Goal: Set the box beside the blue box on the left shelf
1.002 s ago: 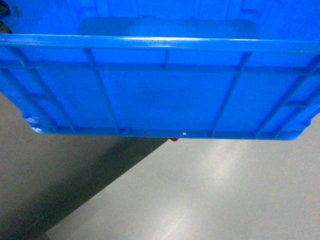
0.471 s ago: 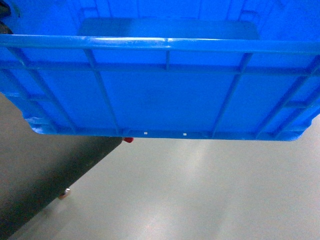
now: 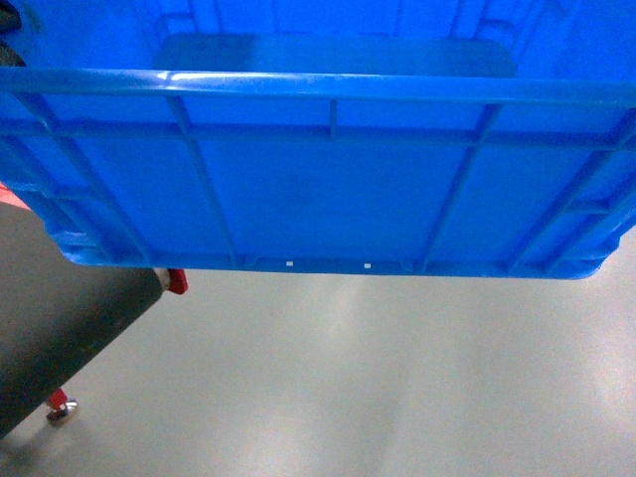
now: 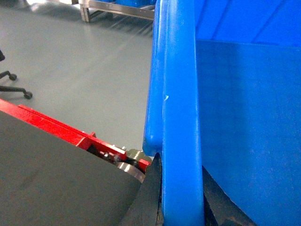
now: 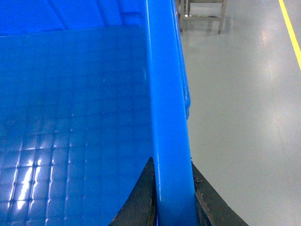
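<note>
The worktop (image 3: 60,338) corner sits just below the box (image 3: 318,189) on the left, so a low swing could clip it. The left pincer (image 4: 181,207) is clamped on the box's rim, one dark finger each side; the right pincer (image 5: 171,202) grips the opposite rim likewise. The box hangs over bare floor (image 3: 397,378), and a slipping pad would tilt it (the shelf shows only faintly, far off). No writing is legible
</note>
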Motion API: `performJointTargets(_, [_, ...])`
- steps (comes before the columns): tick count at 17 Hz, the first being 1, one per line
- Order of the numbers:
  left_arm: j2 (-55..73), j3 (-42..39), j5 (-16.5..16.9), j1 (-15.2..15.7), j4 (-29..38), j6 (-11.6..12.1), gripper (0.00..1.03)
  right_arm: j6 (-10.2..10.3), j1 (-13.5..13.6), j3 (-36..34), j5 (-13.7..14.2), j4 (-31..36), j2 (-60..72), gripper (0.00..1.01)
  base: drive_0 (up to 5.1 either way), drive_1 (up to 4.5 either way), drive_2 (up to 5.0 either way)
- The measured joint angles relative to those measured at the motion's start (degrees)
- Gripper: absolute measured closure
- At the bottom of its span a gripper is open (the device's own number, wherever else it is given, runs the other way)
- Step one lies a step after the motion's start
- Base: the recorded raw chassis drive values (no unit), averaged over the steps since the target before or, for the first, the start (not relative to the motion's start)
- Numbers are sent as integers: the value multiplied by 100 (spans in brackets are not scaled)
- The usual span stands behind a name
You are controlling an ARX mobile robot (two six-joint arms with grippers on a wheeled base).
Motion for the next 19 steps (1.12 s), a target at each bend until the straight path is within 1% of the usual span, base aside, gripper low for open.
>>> performJointTargets(19, [0, 0, -2, 0, -11, 0, 95, -13, 0, 0, 2, 0, 0, 92, -153, -153, -153])
